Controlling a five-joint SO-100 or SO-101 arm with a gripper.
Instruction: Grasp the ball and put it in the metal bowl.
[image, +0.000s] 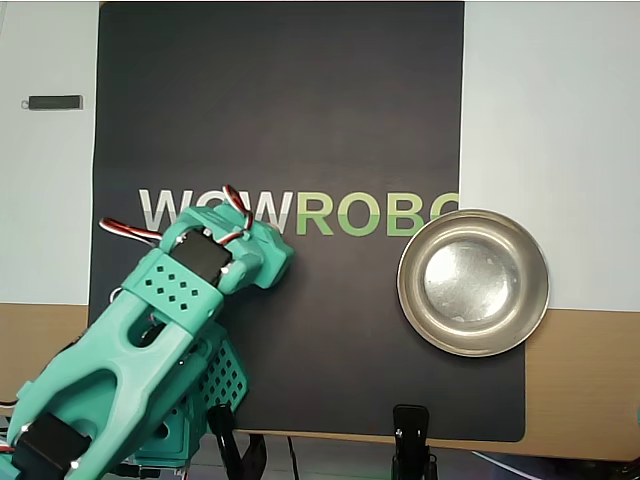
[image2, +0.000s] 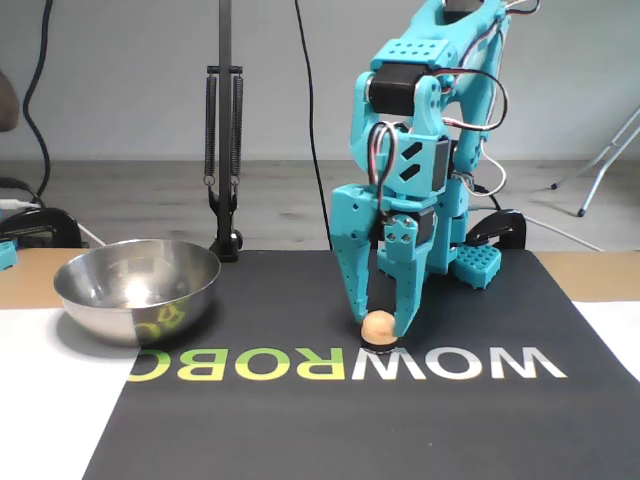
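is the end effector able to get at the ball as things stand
Likely yes. In the fixed view the end effector stands over the ball with a finger on either side, nothing between them. The ball sits on the black mat, apart from the metal bowl.

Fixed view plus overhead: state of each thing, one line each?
ball: on the black mat, between the fingertips, not lifted.
gripper: down at the mat, jaws close around the ball; contact not clear.
metal bowl: upright, empty, half on the mat's edge in the overhead view.
black mat: flat on the table.
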